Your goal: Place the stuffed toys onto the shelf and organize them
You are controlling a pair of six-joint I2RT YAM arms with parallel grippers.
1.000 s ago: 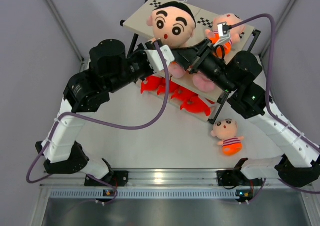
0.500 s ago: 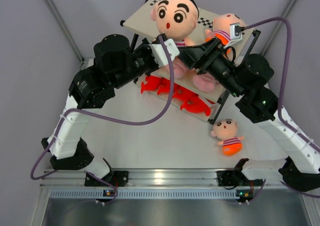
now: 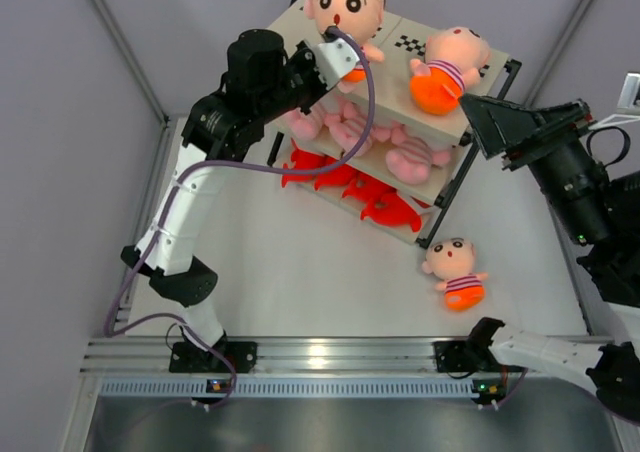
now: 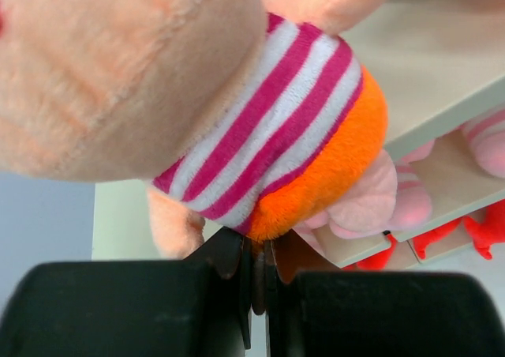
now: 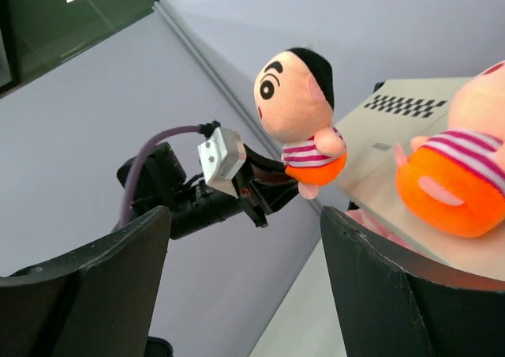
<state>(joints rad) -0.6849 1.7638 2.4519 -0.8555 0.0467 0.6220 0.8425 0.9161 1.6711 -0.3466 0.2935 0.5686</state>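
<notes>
My left gripper (image 4: pixel 254 272) is clenched on a thin pinch of the orange shorts of the large boy doll (image 3: pixel 347 2), held upright at the front edge of the shelf (image 3: pixel 392 77) top board, left of its middle. My right gripper (image 5: pixel 243 246) stands spread and empty, well off to the right. Risk, as I judge it: the big head overbalances on release and the doll topples off the slanted board, or rolls against the smaller boy doll (image 3: pixel 445 72) lying nearby.
</notes>
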